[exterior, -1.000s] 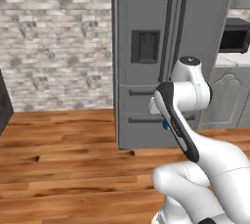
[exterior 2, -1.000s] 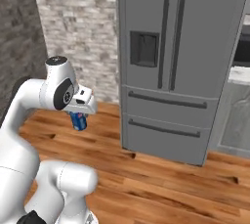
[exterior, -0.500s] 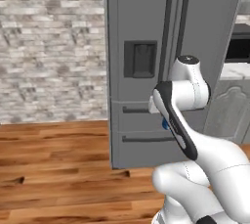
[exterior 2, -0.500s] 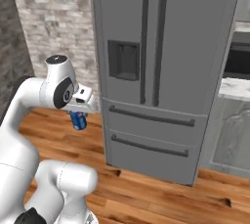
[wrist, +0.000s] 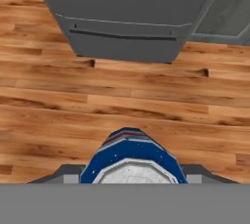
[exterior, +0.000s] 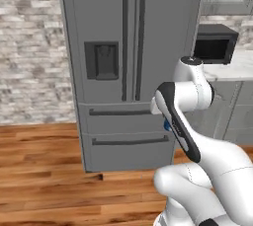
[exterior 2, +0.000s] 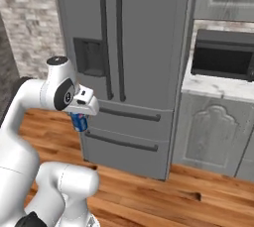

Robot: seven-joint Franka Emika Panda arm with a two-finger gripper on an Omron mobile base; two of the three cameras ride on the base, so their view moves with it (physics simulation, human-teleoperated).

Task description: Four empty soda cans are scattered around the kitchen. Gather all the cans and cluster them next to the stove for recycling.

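The jaws are clamped on a blue soda can (wrist: 133,157), one on each side of its body. In the hand view the can fills the 6 o'clock area, its silvery top towards the camera and its blue wall running away towards the wooden floor (wrist: 122,100) below. In the right base view the can (exterior 2: 79,121) hangs just under the white gripper (exterior 2: 79,117), at about 9 o'clock in the picture, held in the air in front of the fridge (exterior 2: 134,47). In the left base view only a sliver of blue (exterior: 167,126) peeps out beside the arm.

The fridge is the biggest thing here: tall and grey, with two doors, a dispenser and two drawers below. At its 3 o'clock, a grey cabinet carries a pale table (exterior 2: 218,88) with a black microwave (exterior 2: 224,58) on it.

Handling, as a judgement: an empty can is very light, with a thin wall that dents under a hard squeeze and a smooth skin that can slip. The best hold is across the middle of its body, but it looks to be held near its top.

The can's long axis runs up and down, in line with the hand, its top up against the hand and its base down towards the floor. It looks close to upright, though a slight tilt is hard to rule out.
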